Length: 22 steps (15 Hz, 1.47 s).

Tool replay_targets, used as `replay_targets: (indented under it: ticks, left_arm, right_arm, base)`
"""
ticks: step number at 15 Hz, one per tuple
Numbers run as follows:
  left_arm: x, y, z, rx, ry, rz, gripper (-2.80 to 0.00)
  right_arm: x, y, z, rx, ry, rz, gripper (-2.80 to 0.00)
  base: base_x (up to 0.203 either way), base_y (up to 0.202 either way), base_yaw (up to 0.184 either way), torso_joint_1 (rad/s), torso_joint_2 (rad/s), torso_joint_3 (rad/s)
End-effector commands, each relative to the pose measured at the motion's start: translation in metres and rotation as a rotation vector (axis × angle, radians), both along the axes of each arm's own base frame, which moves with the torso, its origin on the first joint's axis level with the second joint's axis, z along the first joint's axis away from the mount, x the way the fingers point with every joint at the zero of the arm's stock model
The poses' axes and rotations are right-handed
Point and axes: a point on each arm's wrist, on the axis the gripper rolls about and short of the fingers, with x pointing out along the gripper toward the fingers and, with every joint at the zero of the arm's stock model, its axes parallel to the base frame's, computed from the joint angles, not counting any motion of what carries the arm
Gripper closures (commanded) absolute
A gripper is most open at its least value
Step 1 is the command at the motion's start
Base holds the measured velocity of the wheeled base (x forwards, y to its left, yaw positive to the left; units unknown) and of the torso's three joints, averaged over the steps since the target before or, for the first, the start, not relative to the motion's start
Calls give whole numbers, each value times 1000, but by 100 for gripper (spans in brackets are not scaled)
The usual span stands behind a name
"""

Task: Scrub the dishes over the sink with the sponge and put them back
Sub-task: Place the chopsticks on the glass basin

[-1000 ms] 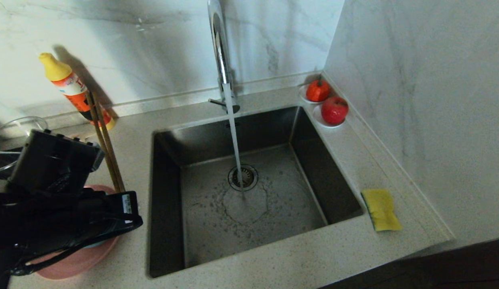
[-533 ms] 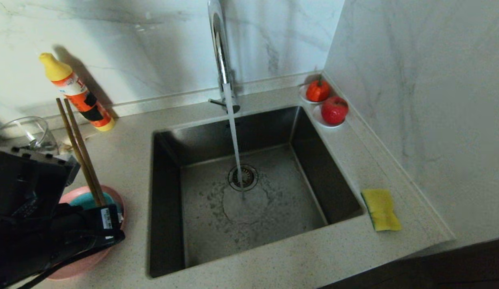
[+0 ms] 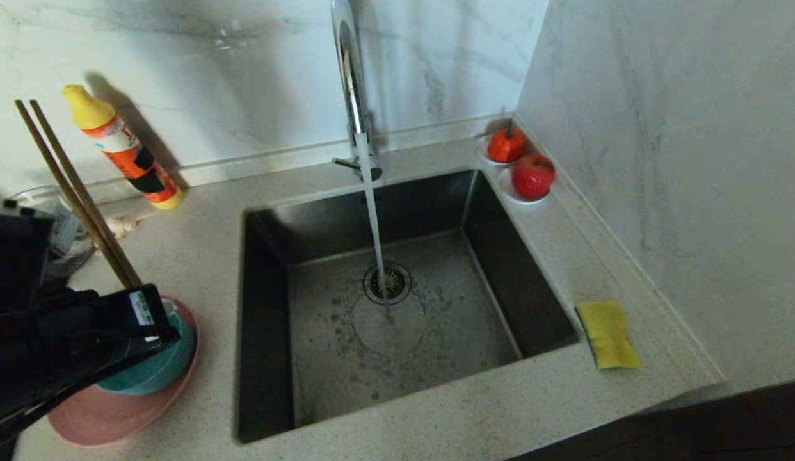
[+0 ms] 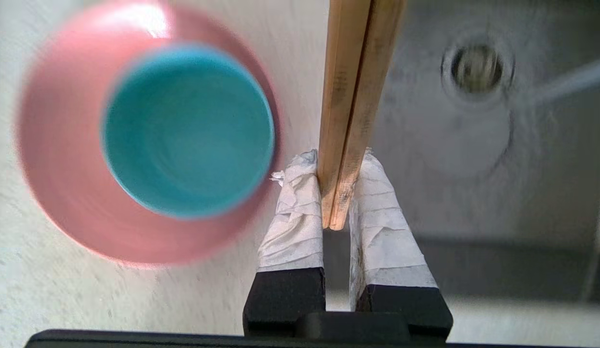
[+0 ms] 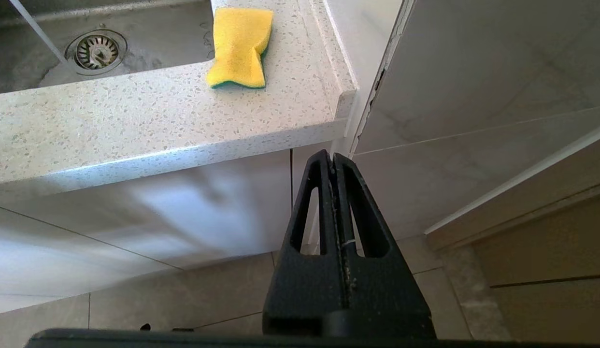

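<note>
The sink (image 3: 397, 301) filled the middle of the table (image 3: 199, 256), its tap (image 3: 353, 96) running a stream of water down onto the drain strainer (image 3: 386, 282). On the table's left side, close to the sink's left rim, the pink plate (image 3: 109, 419) carried the teal bowl (image 3: 154, 371). The left tool (image 4: 336, 193) was over that stack, clamped on the lower ends of the two wooden sticks (image 3: 71, 192), which stood steeply, their long axis leaning up and back toward the wall; the wrist view showed them pinched side by side between the taped fingers (image 4: 295, 212). The sponge (image 3: 607, 333) lay flat on the table's right side, just beside the sink's right rim near the front corner, well apart from the left tool with the whole sink between them. The right tool (image 5: 335, 159) hung below the table's front edge, its fingers pressed together on nothing. It was plainly the nearer arm to the sponge, so fetching the sponge would likely fall to it, while the left lifted the sticks over the stack.
</note>
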Motion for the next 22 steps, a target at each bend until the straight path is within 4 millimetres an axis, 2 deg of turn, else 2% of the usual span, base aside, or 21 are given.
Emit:
replay_targets:
  ticks: [1, 5, 9, 12, 13, 15, 17, 22]
  left_arm:
    - [1, 1, 20, -14, -62, 20, 0]
    - [0, 6, 59, 41, -186, 126, 0]
    - [4, 20, 79, 80, -243, 214, 0]
    - [4, 23, 107, 47, -323, 245, 0]
    - [10, 28, 111, 54, -330, 283, 0]
    - [16, 43, 115, 88, -329, 354, 0]
    - [20, 66, 119, 109, -339, 423, 0]
    - [6, 113, 142, 190, -490, 537, 0]
  right_arm:
    - [0, 0, 0, 1, 0, 0, 0]
    - [0, 0, 0, 0, 1, 0, 0]
    - [0, 0, 0, 1, 0, 0, 0]
    - [0, 0, 0, 1, 1, 0, 0]
    - [0, 0, 0, 0, 0, 0, 0]
    - [0, 0, 0, 0, 1, 0, 0]
    - [0, 0, 0, 0, 1, 0, 0]
    - [0, 0, 0, -1, 0, 0, 0]
  base:
    - [0, 0, 0, 0, 0, 0]
    - [0, 0, 0, 0, 0, 0]
    - [0, 0, 0, 0, 0, 0]
    - [0, 0, 0, 0, 0, 0]
    - [0, 0, 0, 0, 0, 0]
    - [0, 0, 0, 0, 0, 0]
    - [0, 0, 0, 0, 0, 0]
    - [0, 0, 0, 0, 0, 0]
